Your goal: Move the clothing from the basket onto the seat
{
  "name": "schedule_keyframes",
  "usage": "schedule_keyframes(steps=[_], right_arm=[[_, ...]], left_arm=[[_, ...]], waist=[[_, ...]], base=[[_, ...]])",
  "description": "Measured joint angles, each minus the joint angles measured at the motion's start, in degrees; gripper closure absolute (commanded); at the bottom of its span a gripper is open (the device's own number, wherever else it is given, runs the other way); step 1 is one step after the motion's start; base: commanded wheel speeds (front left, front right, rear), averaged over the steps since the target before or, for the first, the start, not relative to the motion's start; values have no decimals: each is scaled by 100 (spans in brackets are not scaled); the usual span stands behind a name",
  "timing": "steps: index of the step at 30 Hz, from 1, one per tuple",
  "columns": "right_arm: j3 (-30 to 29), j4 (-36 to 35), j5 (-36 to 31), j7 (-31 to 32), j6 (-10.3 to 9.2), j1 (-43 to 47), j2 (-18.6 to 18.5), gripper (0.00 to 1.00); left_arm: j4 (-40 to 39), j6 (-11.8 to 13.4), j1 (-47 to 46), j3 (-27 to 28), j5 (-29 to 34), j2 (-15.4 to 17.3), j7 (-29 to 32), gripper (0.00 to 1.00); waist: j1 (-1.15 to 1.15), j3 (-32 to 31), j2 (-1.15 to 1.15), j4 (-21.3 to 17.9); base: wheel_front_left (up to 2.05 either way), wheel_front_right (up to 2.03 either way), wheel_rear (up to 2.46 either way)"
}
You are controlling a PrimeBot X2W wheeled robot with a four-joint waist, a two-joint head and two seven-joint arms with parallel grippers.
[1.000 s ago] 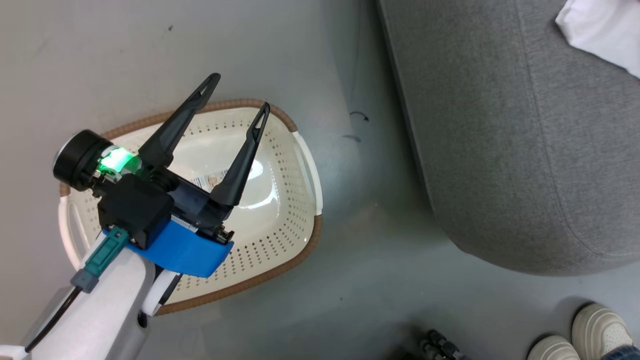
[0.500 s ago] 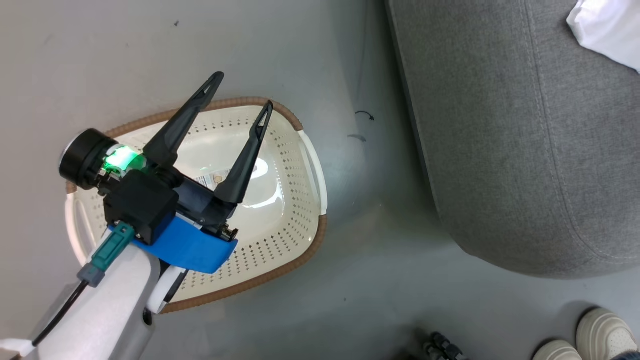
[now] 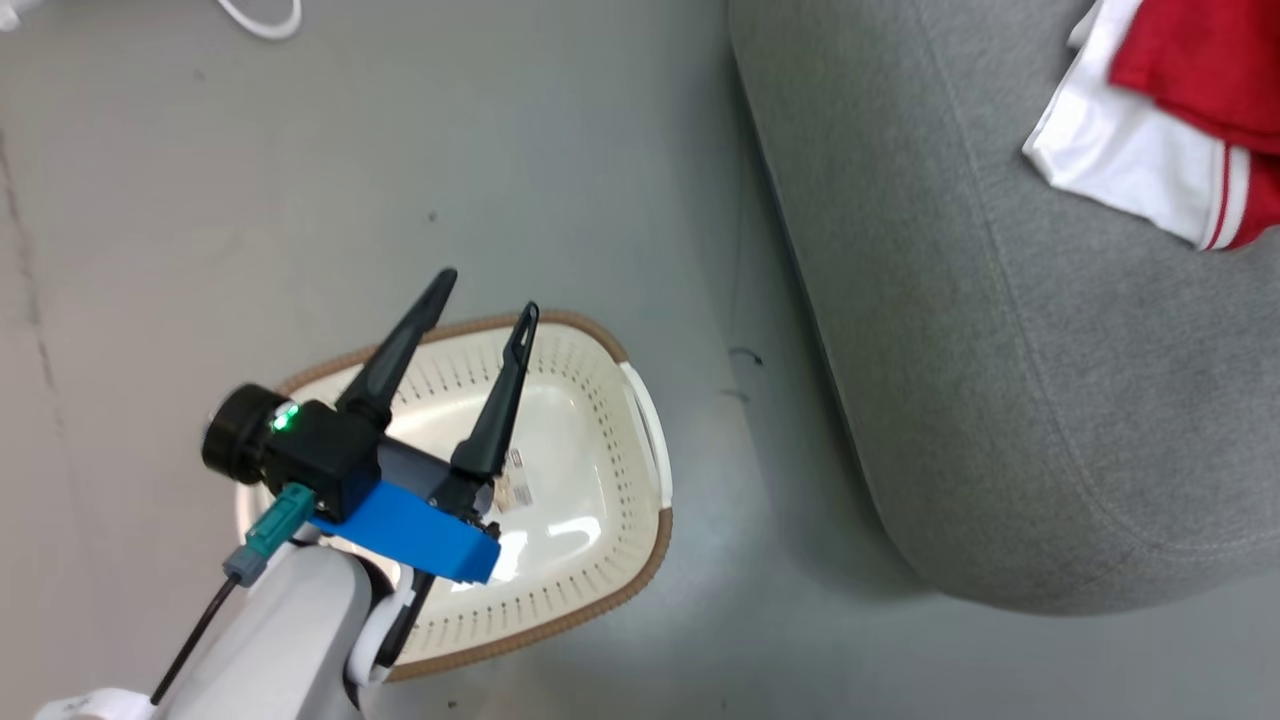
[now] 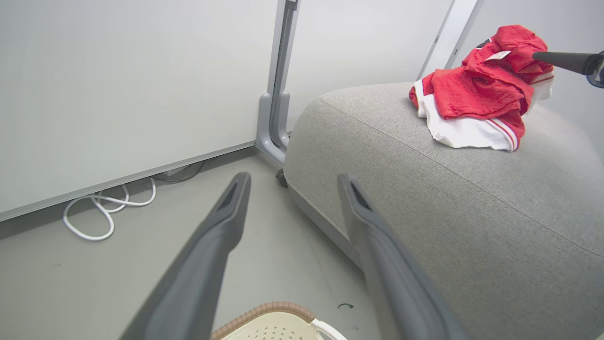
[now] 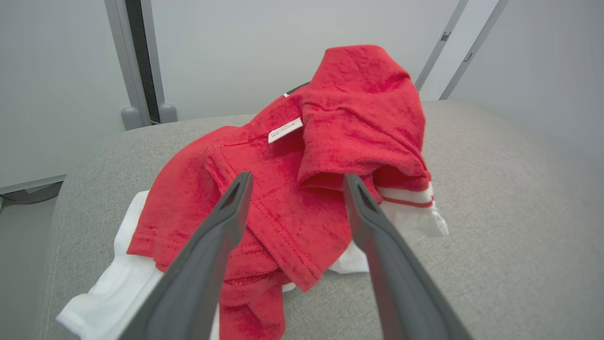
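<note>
While the clothing lies heaped toward the seat's far edge, the right gripper hovers over it, jaws spread, holding nothing. The left gripper, likewise released, hangs above the basket, fingertips over its rim.

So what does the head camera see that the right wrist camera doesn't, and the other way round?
Of the two, the head view has the basket, with the open left gripper over it. The right wrist view has the open right gripper pointing at the clothing, a white label on it, and the wall. Both have the red-and-white clothing lying on the grey seat.
</note>
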Motion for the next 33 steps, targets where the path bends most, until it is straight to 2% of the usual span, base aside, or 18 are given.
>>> schedule_keyframes(steps=[5, 10, 16, 27, 33], right_arm=[[-69, -200, -82, -293, 0, 812, 231, 0], [258, -554, -223, -253, 0, 1456, 571, 0], [575, -1132, -241, -212, 0, 2178, 799, 0], [816, -2852, -85, 73, 0, 3605, 1373, 0], [925, -3520, -80, 279, 0, 4243, 1685, 0]], left_arm=[[447, -4, 352, 122, -196, -308, -55, 0], [602, 12, 800, 471, -272, -459, -67, 0], [662, 9, 1306, 853, -192, -662, -67, 0], [787, -109, 1810, 1388, 63, -920, -67, 0], [812, -127, 1961, 1704, 242, -1023, -67, 0]], waist=[[-1, -677, 0, 111], [-2, -1333, 0, 208], [-2, -1964, 0, 337], [-1, -2621, 0, 789], [0, -2822, 0, 1038]], base=[[0, 0, 0], [0, 0, 0], [0, 0, 0], [0, 0, 0], [0, 0, 0]])
